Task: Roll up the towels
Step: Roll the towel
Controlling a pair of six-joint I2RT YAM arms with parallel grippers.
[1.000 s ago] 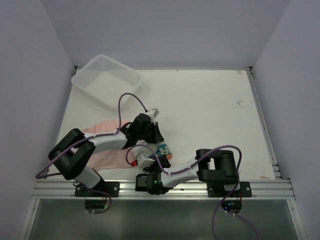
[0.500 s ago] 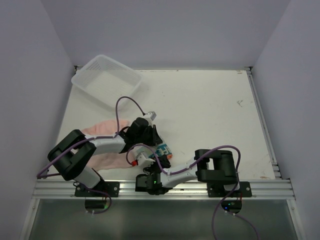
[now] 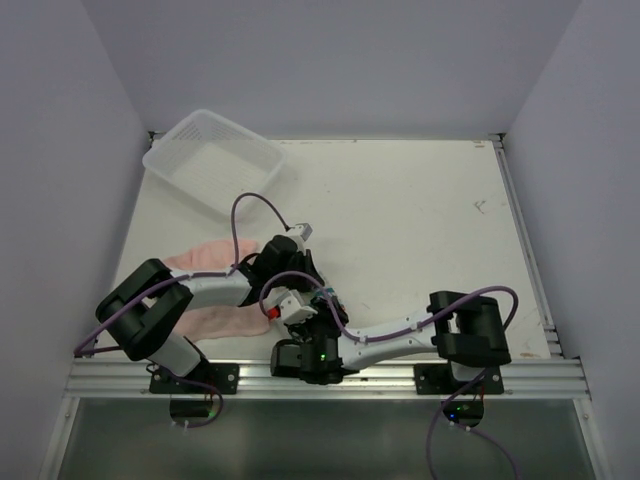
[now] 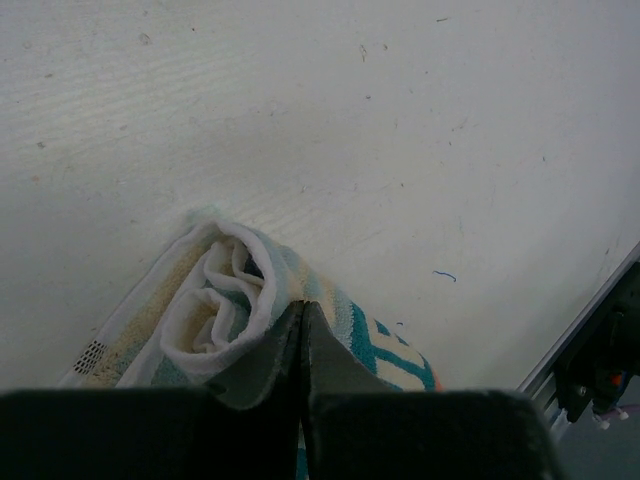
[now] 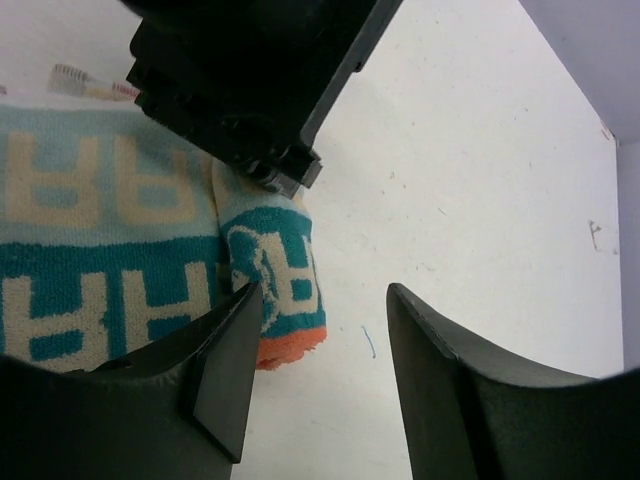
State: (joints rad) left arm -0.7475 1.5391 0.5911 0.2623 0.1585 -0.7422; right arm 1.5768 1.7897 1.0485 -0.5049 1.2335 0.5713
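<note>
Left wrist view: L gripper point(image 4: 302, 308) closed, tips touching rolled printed towel point(image 4: 225, 290) on counter point(image 4: 400, 150); R gripper point(image 5: 322, 290) open over towel's end.

Large block letters are carried by the printed towel point(image 5: 100, 250), seen in the right wrist view. On its pale blue band, cream letters reading "AR" can be made out, with part of another letter cut off at the frame edge. On the darker teal band below, white letters resembling "H H" are shown, partly hidden. On its rolled end, white letters like "RH" are seen. No whole word can be read.
</note>
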